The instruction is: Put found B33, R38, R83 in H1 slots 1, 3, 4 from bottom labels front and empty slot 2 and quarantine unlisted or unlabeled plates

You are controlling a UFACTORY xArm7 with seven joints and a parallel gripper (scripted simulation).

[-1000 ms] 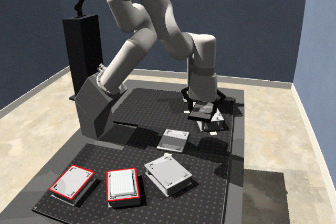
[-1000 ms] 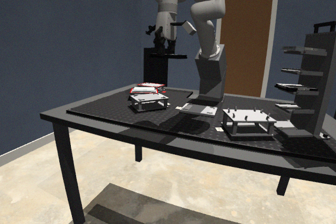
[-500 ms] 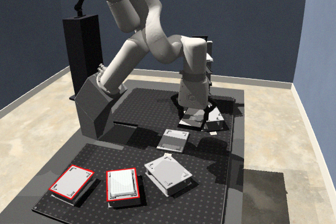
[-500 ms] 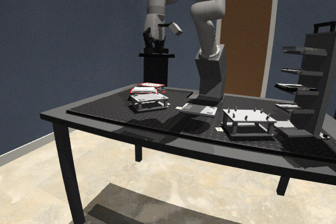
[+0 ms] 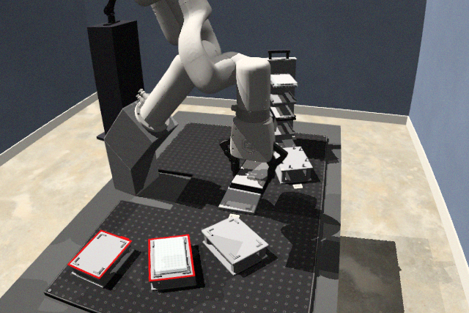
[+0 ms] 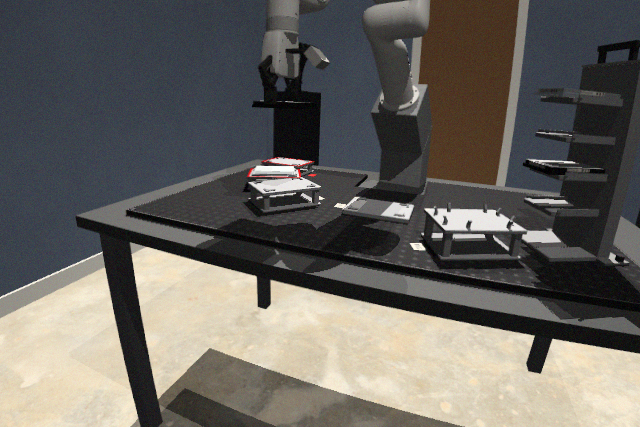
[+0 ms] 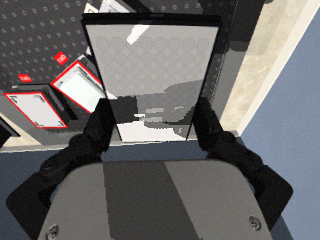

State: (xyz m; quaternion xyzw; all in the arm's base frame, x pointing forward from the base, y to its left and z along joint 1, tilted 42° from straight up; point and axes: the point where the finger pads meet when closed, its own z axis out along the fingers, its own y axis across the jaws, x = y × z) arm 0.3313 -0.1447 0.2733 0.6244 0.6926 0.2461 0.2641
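My gripper (image 5: pixel 253 167) is shut on a dark-rimmed plate (image 5: pixel 250 179) across its short sides and holds it flat, high above the deck. In the wrist view the plate (image 7: pixel 152 75) reaches forward from between the fingers. In the exterior view the plate (image 6: pixel 279 102) hangs well above the table. The hotel H1 (image 5: pixel 283 93) stands at the back right; a dark plate (image 6: pixel 563 166) juts from one of its shelves, and another plate (image 6: pixel 578 95) lies on the top shelf. One red quarantine nest (image 5: pixel 170 257) holds a white plate. The other red quarantine nest (image 5: pixel 99 253) is bare.
A flat nest (image 5: pixel 240 199) lies on the deck below the held plate. A raised nest (image 5: pixel 294 163) stands in front of the hotel, and another raised nest (image 5: pixel 234 242) stands near the quarantine nests. The arm's base (image 5: pixel 130 150) is on the left.
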